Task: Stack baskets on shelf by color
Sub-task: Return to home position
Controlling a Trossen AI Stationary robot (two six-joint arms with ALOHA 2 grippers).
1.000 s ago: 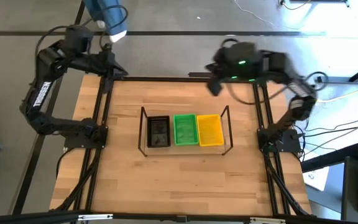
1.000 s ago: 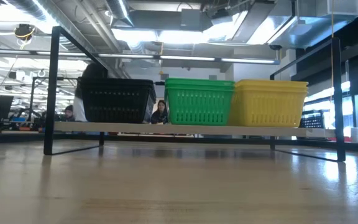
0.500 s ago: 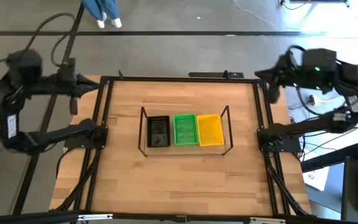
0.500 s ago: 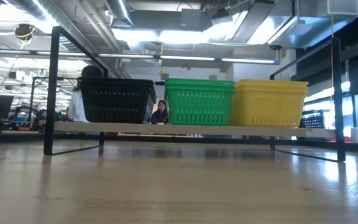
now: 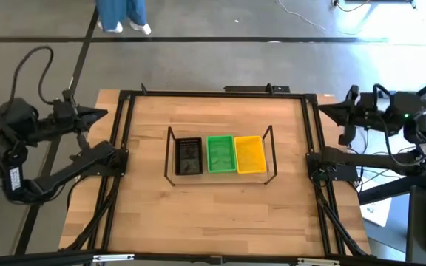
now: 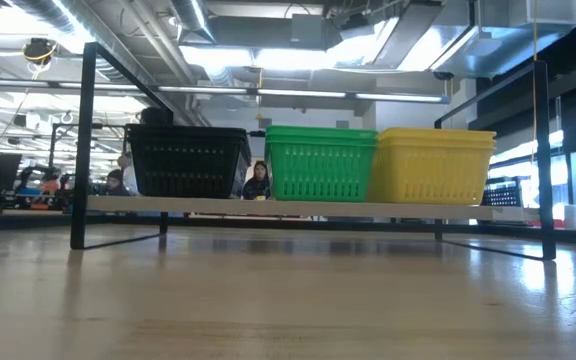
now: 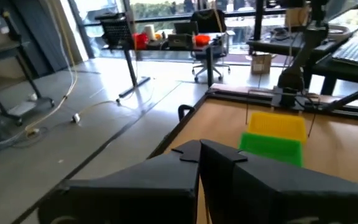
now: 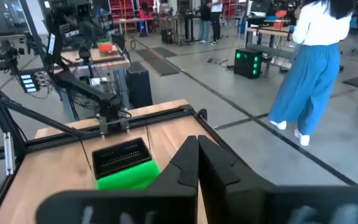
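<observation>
Perforated plastic baskets (image 6: 320, 162), black, green and yellow, are being carried side by side by the wire-and-wood shelf (image 6: 288, 207). Left gripper (image 5: 98, 113) and right gripper (image 5: 327, 111) are being held pinched shut outside the table (image 5: 213, 214).

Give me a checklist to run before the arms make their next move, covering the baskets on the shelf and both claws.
1. Black baskets on the shelf, one end: ok.
2. Green baskets in the middle: ok.
3. Yellow baskets at the other end: ok.
4. Left claw at the table's left edge, clear of the shelf, shut, empty: ok.
5. Right claw at the right edge, shut, empty: ok.
6. Basket count per stack: cannot tell.
</observation>
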